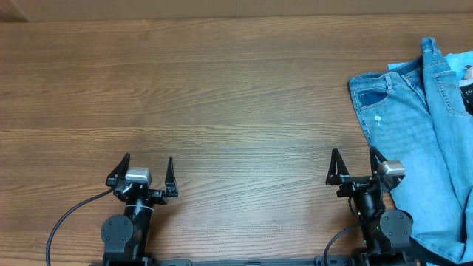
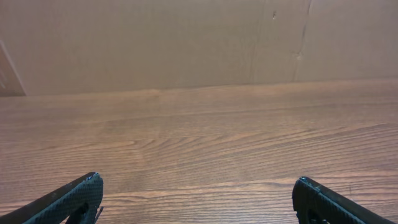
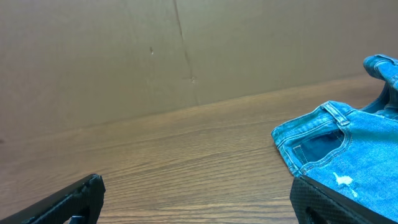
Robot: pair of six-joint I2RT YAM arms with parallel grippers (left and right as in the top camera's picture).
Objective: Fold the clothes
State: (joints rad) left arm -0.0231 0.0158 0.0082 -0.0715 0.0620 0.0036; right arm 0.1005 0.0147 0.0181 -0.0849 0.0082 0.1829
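Note:
The clothes, light blue faded jeans [image 1: 417, 125], lie spread at the table's right side and run off the right and bottom edges of the overhead view. The right wrist view shows their waistband and a stitched pocket [image 3: 323, 146] at right. My right gripper [image 1: 356, 157] [image 3: 196, 186] stands open near the front edge, just left of the denim, with nothing between its fingers. My left gripper [image 1: 146, 162] [image 2: 198, 186] stands open at the front left over bare wood, far from the jeans.
The wooden table [image 1: 222, 103] stretches wide to the left and back. A tan cardboard wall [image 2: 186, 37] stands along the far edge. A dark item with white print [image 1: 467, 92] lies at the right edge beside the jeans.

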